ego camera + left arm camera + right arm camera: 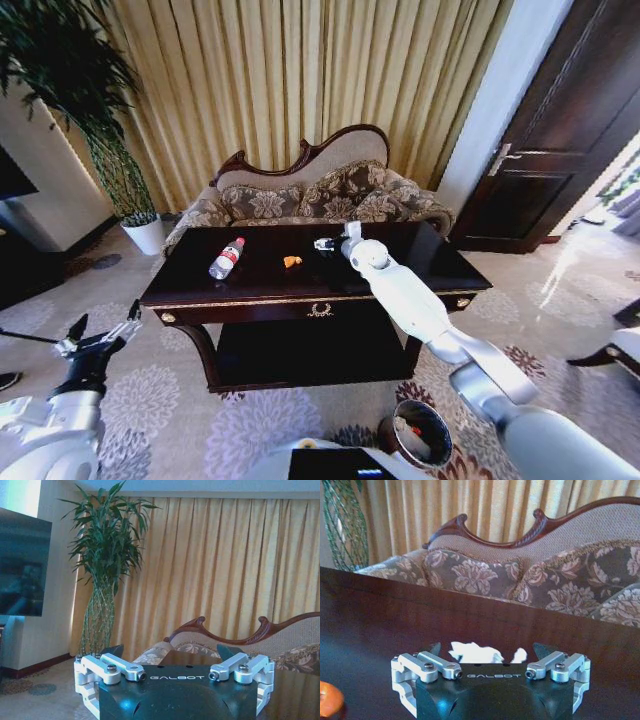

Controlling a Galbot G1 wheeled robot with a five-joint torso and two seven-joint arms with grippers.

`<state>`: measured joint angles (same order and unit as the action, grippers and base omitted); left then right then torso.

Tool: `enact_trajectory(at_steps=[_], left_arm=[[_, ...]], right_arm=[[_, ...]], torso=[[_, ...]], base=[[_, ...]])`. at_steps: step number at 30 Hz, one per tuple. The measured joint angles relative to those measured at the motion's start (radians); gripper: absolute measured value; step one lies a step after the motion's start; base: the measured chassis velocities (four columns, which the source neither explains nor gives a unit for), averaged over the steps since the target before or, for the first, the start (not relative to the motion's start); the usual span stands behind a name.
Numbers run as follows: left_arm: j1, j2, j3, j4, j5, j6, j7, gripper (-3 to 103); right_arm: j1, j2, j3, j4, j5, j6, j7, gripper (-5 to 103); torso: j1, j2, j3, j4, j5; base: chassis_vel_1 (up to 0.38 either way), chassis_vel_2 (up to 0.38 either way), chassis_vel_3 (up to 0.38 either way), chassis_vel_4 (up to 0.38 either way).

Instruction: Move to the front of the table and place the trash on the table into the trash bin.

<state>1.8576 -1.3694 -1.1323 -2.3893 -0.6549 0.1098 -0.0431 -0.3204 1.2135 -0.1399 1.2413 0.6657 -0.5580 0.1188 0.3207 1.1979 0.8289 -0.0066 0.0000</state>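
Dark and glossy, the table (250,285) stands before a floral sofa (320,195); on it lie the clear bottle (226,258) toward its left end, the orange scrap (291,261) near its middle, and white scraps (475,652) just beyond. The right gripper (345,236) reaches over the table with fingers spread around the white scraps. The left gripper (100,335) hangs released, off the table's left front, and the trash bin (420,432) sits on the carpet before the table's right end.

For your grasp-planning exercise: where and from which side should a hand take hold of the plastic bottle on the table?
Probably grip the bottle across its labelled middle, coming from above. It lies on its side on the table, red cap toward the sofa, so fingers closing across its round body should meet its narrow width.
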Motion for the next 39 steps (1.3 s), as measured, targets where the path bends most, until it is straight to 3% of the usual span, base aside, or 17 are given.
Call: enact_trajectory(at_steps=[12, 13, 14, 22, 23, 26, 31, 34, 39], left_arm=[[0.008, -0.005, -0.006, -0.002, -0.002, -0.016, 0.002, 100], [0.009, -0.006, -0.007, -0.002, -0.002, -0.017, 0.003, 100], [0.009, -0.006, -0.007, -0.002, -0.002, -0.017, 0.003, 100], [0.008, -0.007, -0.007, -0.014, -0.002, -0.019, 0.004, 100], [0.008, -0.007, -0.007, -0.014, -0.002, -0.019, 0.004, 100], [0.004, -0.006, 0.000, -0.016, -0.002, -0.019, 0.004, 100], [0.003, 0.000, 0.005, -0.017, -0.002, -0.017, 0.004, 100], [0.003, 0.006, 0.005, -0.017, -0.002, -0.017, 0.004, 100], [0.003, 0.009, 0.007, -0.017, -0.002, -0.016, 0.004, 100]], right_arm=[[-0.020, -0.012, 0.000, -0.014, -0.015, 0.002, 0.000, 102], [-0.029, -0.018, 0.003, -0.004, -0.017, 0.002, 0.000, 94], [-0.029, -0.018, 0.003, -0.004, -0.017, 0.002, 0.000, 94], [-0.061, -0.030, 0.021, 0.025, -0.019, 0.005, 0.000, 61], [-0.061, -0.030, 0.021, 0.025, -0.019, 0.005, 0.000, 61], [-0.078, -0.032, 0.034, 0.041, -0.020, 0.006, 0.000, 44], [-0.095, -0.038, 0.049, 0.053, -0.021, 0.007, 0.000, 34], [-0.102, -0.047, 0.062, 0.062, -0.020, 0.007, 0.000, 18], [-0.110, -0.051, 0.073, 0.070, -0.019, 0.007, 0.000, 3]], torso=[[0.000, 0.000, 0.000, 0.0001, 0.0000], [0.000, 0.000, 0.000, 0.0000, 0.0000], [0.000, 0.000, 0.000, 0.0000, 0.0000], [0.000, 0.000, 0.000, 0.0001, 0.0000], [0.000, 0.000, 0.000, 0.0001, 0.0000], [0.000, 0.000, 0.000, 0.0000, 0.0001], [0.000, 0.000, 0.000, 0.0001, 0.0000], [0.000, 0.000, 0.000, -0.0001, 0.0000], [0.000, 0.000, 0.000, 0.0001, 0.0000]], base=[[0.000, 0.000, 0.000, 0.000], [0.000, 0.000, 0.000, 0.000], [0.000, 0.000, 0.000, 0.000], [0.000, 0.000, 0.000, 0.000], [0.000, 0.000, 0.000, 0.000], [0.000, 0.000, 0.000, 0.000], [0.000, 0.000, 0.000, 0.000], [0.000, 0.000, 0.000, 0.000], [0.000, 0.000, 0.000, 0.000]])
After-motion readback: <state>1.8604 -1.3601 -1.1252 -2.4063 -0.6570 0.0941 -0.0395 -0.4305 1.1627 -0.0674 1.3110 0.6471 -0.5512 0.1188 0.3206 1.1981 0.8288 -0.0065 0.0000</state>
